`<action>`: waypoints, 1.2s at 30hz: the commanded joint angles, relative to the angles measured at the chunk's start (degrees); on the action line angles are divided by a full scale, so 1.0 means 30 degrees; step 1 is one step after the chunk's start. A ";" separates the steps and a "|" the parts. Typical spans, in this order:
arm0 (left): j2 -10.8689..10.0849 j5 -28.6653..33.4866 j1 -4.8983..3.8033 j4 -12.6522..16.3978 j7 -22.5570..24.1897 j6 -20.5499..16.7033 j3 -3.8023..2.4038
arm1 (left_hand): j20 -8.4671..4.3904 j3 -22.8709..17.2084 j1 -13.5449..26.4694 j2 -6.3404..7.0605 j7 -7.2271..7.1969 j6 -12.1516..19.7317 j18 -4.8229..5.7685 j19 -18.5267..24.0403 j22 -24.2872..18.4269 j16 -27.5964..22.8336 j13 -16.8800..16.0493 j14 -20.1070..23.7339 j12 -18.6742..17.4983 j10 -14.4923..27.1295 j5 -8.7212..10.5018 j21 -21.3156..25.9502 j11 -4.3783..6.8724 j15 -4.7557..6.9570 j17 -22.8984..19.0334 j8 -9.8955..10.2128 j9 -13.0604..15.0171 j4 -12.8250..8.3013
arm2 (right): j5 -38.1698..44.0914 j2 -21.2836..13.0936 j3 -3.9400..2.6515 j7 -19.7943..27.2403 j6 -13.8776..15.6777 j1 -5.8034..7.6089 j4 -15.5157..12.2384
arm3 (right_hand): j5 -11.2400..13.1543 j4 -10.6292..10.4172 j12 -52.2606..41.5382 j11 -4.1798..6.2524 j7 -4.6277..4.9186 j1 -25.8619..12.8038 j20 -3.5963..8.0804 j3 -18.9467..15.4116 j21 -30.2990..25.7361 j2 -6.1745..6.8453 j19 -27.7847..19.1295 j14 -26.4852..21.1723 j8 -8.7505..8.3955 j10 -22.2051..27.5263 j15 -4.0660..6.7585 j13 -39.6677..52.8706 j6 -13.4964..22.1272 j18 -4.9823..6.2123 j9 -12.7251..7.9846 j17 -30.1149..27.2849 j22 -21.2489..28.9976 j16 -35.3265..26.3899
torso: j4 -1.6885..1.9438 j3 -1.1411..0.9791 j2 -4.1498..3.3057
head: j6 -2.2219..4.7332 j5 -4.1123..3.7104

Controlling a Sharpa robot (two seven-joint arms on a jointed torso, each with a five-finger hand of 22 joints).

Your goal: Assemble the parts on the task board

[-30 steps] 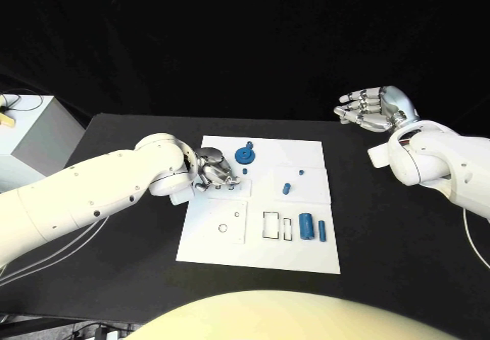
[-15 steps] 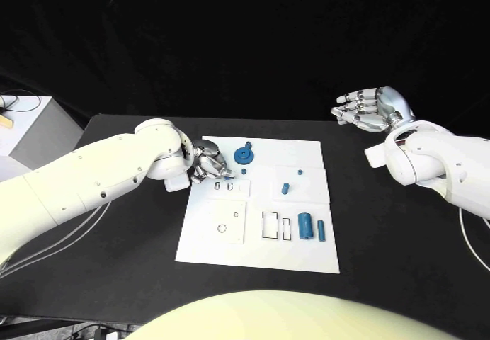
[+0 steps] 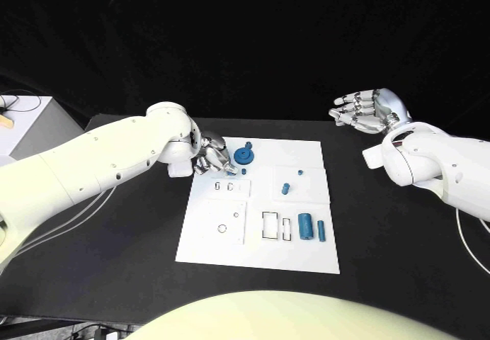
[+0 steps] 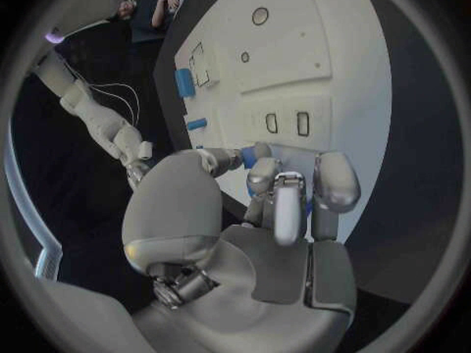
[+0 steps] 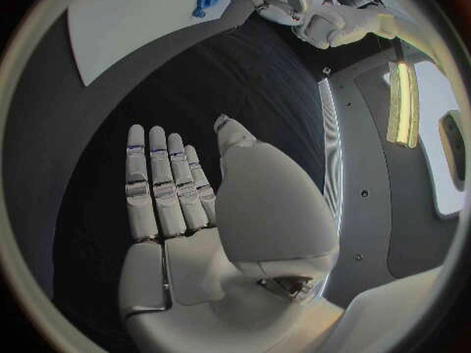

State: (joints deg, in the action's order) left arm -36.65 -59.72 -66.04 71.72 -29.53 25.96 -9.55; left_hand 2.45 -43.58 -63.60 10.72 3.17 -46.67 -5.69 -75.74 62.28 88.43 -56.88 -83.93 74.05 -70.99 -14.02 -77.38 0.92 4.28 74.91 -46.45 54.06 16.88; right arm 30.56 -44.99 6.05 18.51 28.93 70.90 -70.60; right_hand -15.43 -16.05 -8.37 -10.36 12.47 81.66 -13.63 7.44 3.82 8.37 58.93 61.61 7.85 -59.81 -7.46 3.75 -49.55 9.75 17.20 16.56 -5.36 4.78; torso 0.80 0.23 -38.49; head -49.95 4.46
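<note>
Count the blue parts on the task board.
At least 7: a round one by the left robot hand, a small one touching its far edge, a dot below, two small central ones, two cylinders. More may be hidden.

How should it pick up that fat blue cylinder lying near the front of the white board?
Probably across its round sides at mid-length, coming from above: the fat blue cylinder lies flat on the white task board, and a slimmer blue cylinder lies close beside it.
</note>
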 commanded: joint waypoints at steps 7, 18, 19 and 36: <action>0.0647 -0.0613 -0.0980 -0.0588 -0.0156 0.1811 0.0933 | -0.0032 -0.4313 0.0092 -0.0025 0.0007 -0.0172 0.0076 -0.0131 0.0060 0.0099 -0.0043 -0.1761 0.0099 -0.0181 -0.0101 -0.0137 -0.0008 -0.0078 0.4324 -0.0063 0.0000 -0.4459 | -0.0037 0.0134 0.0003 0.0210 -0.0254 -0.0092 0.0090 | -0.0134 -0.0051 0.0145 0.0019 0.0511 -0.0188 -0.0079 0.0120 0.0029 -0.0097 0.0032 0.0083 -0.0122 -0.0170 -0.0063 -0.0032 -0.0128 0.0277 -0.0020 -0.0040 0.0035 -0.0111 | 0.0050 -0.0003 0.0048 | 0.0100 0.0001; 0.0990 -0.1437 -0.1358 -0.0482 -0.0219 0.1850 0.1743 | -0.0059 -0.4341 0.0220 -0.0015 -0.0045 -0.0420 0.0169 -0.0419 0.0583 0.0232 -0.0296 -0.1846 0.0225 -0.0482 -0.0406 -0.0405 0.0043 -0.0035 0.4540 -0.0008 -0.0064 -0.4720 | -0.0039 0.0287 0.0004 0.0296 -0.0128 -0.0184 0.0304 | -0.0181 -0.0056 0.0163 0.0015 0.0514 -0.0205 -0.0079 0.0133 0.0028 -0.0110 0.0032 0.0083 -0.0133 -0.0168 -0.0066 -0.0034 -0.0127 0.0275 -0.0024 -0.0064 0.0053 -0.0120 | 0.0054 0.0017 0.0083 | 0.0143 0.0058; 0.1024 -0.1470 -0.1370 -0.0479 -0.0232 0.1893 0.1792 | -0.0062 -0.4342 0.0232 -0.0015 -0.0049 -0.0437 0.0174 -0.0435 0.0610 0.0231 -0.0299 -0.1846 0.0225 -0.0496 -0.0425 -0.0420 0.0047 -0.0032 0.4539 -0.0002 -0.0069 -0.4732 | -0.0038 0.0305 0.0004 0.0320 -0.0111 -0.0190 0.0333 | -0.0194 -0.0056 0.0169 0.0014 0.0516 -0.0207 -0.0080 0.0137 0.0028 -0.0112 0.0031 0.0081 -0.0137 -0.0165 -0.0067 -0.0035 -0.0124 0.0275 -0.0026 -0.0071 0.0059 -0.0123 | 0.0057 0.0025 0.0078 | 0.0155 0.0067; 0.1388 -0.1680 -0.1476 -0.0521 -0.0437 0.2296 0.2354 | -0.0085 -0.4360 0.0337 -0.0056 -0.0072 -0.0536 0.0198 -0.0518 0.0751 0.0254 -0.0378 -0.1861 0.0254 -0.0610 -0.0604 -0.0497 0.0071 -0.0005 0.4575 0.0037 -0.0098 -0.4803 | -0.0034 0.0508 0.0004 0.0508 0.0035 -0.0235 0.0518 | -0.0296 -0.0044 0.0219 0.0002 0.0525 -0.0210 -0.0084 0.0173 0.0025 -0.0125 0.0024 0.0067 -0.0164 -0.0137 -0.0078 -0.0042 -0.0111 0.0272 -0.0037 -0.0123 0.0098 -0.0152 | 0.0059 0.0005 0.0007 | 0.0137 0.0122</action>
State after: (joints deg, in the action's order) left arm -32.66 -64.22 -70.32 70.02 -30.54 31.36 -2.50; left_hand 2.27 -45.29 -62.45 11.07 3.07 -48.07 -5.69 -77.00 64.52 88.93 -58.00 -83.94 74.52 -72.41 -15.75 -78.70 1.12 4.28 74.91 -46.23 53.73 14.07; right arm 30.39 -43.53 6.07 18.96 29.07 70.22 -69.07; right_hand -16.12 -16.21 -7.92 -10.35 12.47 81.35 -13.63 7.61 3.82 8.07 58.93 61.61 7.63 -59.81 -7.46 3.71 -49.55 9.75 17.16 16.24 -5.11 4.56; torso 0.99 0.26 -38.41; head -49.44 4.73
